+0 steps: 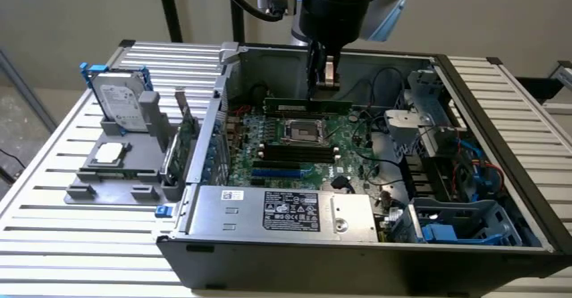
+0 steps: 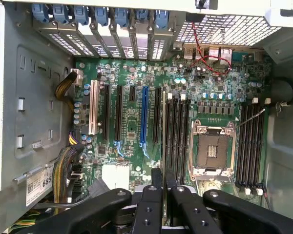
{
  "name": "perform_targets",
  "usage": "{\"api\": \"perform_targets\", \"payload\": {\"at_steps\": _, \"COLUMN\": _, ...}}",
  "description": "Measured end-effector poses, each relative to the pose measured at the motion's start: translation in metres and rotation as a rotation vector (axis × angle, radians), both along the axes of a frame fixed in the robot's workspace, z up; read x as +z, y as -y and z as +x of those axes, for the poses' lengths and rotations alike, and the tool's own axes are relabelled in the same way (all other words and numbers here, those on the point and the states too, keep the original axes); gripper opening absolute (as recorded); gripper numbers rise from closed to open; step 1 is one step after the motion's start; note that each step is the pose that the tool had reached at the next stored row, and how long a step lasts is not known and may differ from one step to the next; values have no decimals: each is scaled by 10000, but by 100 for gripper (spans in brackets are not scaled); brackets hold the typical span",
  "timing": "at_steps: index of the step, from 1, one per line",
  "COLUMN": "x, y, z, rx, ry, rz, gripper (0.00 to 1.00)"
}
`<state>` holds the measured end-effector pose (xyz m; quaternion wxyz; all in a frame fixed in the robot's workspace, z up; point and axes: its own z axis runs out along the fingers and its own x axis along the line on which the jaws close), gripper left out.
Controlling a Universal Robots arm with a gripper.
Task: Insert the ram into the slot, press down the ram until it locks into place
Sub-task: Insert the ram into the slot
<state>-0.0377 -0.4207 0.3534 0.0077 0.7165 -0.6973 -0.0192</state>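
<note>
The arm reaches down into the open computer case [image 1: 358,264] that sits on the slatted table [image 1: 527,130], and its claw [image 1: 326,87] is closed on the ram [image 1: 295,104], pinching the stick by its upper edge about midway along. The green stick hangs level in the air above the motherboard [image 1: 254,130], not seated in anything. In the exterior view it shows just behind the CPU socket [image 1: 302,132], while the black slots [image 1: 286,152] lie on the near side of that socket, with the shorter blue socket [image 1: 277,173] one step farther from it. Looking down from the wrist, the claw [image 2: 163,176] has its two black fingers [image 2: 156,183] squeezed close together around the ram [image 2: 164,126], which shows edge-on as a thin line running parallel to the slots [image 2: 177,136]. These lie beside the CPU socket [image 2: 212,151] on the side toward the blue socket [image 2: 145,117], and the ram's line falls just at their outer edge – which slot it hangs over I cannot tell. All of them look unfilled on the motherboard [image 2: 132,122]. Nearer the case front than the CPU socket lies the grey power supply [image 1: 268,211], and outside the case, well away from the socket on the exterior view's left, a hard drive [image 1: 120,100] stands upright in a grey holder.
</note>
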Motion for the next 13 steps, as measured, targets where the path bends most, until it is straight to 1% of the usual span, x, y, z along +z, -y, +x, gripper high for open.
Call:
{"api": "perform_targets", "payload": {"at_steps": 4, "x": 0, "y": -1, "z": 0, "rx": 0, "ry": 0, "rz": -2, "gripper": 13}}
{"api": "perform_targets", "payload": {"at_steps": 6, "x": -8, "y": -19, "z": 0, "rx": -4, "ry": 0, "rz": -9, "gripper": 13}}
{"api": "perform_targets", "payload": {"at_steps": 10, "x": -49, "y": -99, "z": -1, "rx": -27, "ry": 1, "rz": -24, "gripper": 13}}
{"api": "perform_targets", "payload": {"at_steps": 13, "x": -105, "y": -145, "z": -1, "rx": -82, "ry": 1, "rz": -34, "gripper": 13}}
